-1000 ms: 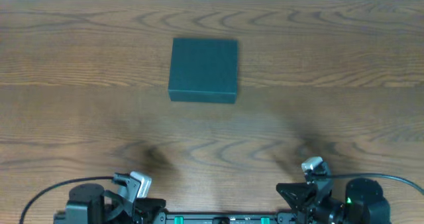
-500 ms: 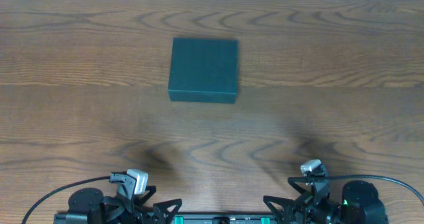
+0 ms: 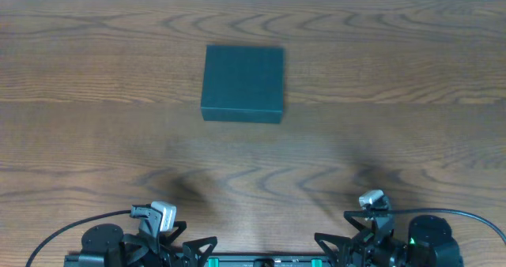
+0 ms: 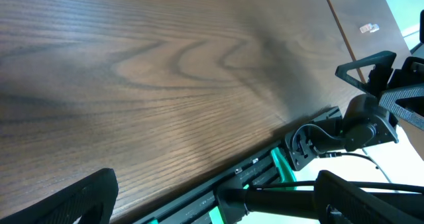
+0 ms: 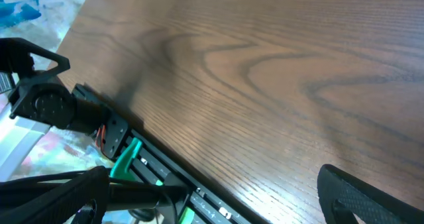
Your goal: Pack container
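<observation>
The container (image 3: 242, 84) lies unmoved and closed; left tool (image 4: 215, 182) and right tool (image 5: 212, 177) remain spread open.

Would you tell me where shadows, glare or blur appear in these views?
Overhead: slightly soft, container evenly lit, two dim shadows low on the table. Left wrist: pale sheen on wood, foreground finger blurred. Right wrist: likewise.

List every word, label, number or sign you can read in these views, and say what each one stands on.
No text can be read in any view.
The container: plain dark lid, no print or label showing.
Small white tag beyond the table edge, in the left wrist view: it may carry marks, but it is too small and blurred to read.
Colourful clutter at the top left corner of the right wrist view: blurred, no letters can be made out.
</observation>
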